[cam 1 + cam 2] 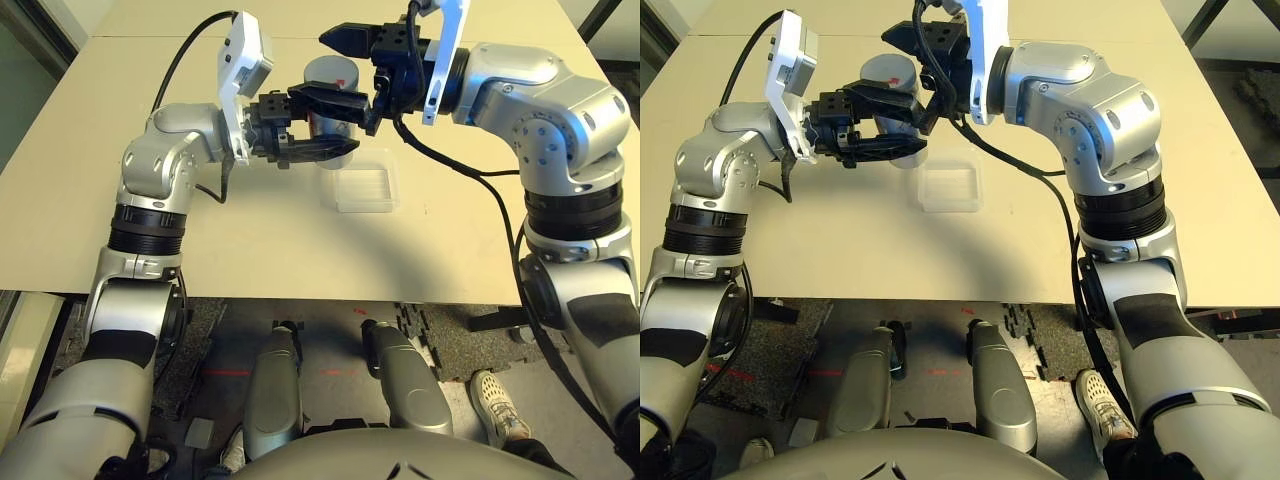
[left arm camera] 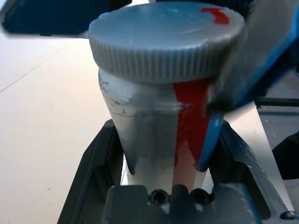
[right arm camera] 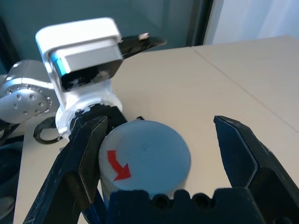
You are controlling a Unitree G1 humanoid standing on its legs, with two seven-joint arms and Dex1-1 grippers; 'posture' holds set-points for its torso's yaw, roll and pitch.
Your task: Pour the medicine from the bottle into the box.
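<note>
The silvery-grey bottle (image 1: 322,122) with its red-marked label stands upright above the table's far middle, its ribbed grey cap (image 1: 332,72) still on. My left gripper (image 1: 335,125) is shut on the bottle's body (image 2: 149,140) below the cap (image 2: 163,42). My right gripper (image 1: 355,78) is open and straddles the cap (image 3: 145,154) from the right; one finger (image 3: 84,158) sits close against the cap's side, the other (image 3: 243,158) stands apart. The clear shallow box (image 1: 365,185) lies on the table just right of and nearer than the bottle. The medicine is hidden.
The beige table (image 1: 200,250) has open surface to the left and in front of the box. A seam runs across the table's far part. A person's shoe (image 1: 497,405) shows on the floor below the front edge.
</note>
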